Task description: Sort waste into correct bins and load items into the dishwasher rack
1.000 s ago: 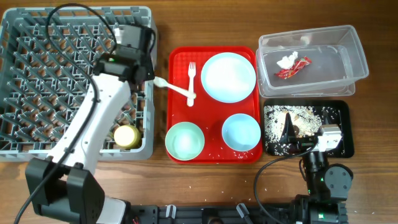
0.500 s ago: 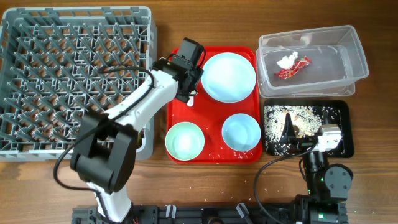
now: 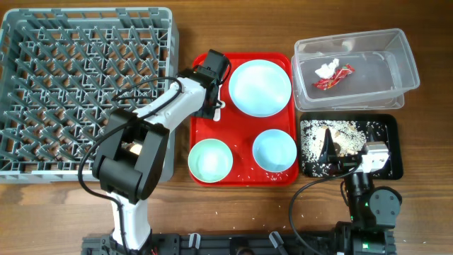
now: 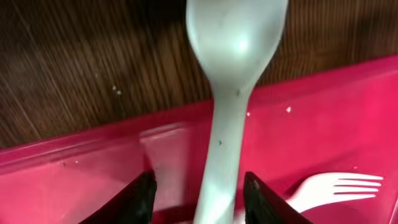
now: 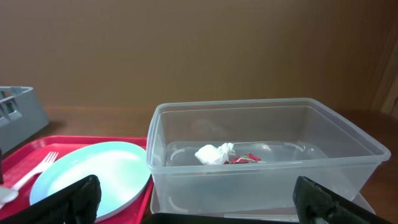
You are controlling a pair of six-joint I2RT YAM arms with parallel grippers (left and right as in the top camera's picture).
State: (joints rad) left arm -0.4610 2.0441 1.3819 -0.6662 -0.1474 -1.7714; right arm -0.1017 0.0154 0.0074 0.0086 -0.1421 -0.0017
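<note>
The white spoon [image 4: 235, 50] lies untouched inside the half-open left tool [image 4: 200, 200].

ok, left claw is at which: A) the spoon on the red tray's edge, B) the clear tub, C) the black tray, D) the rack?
A: the left wrist view shows the white spoon lying across the red tray rim, its handle inside the open left claw.
</note>
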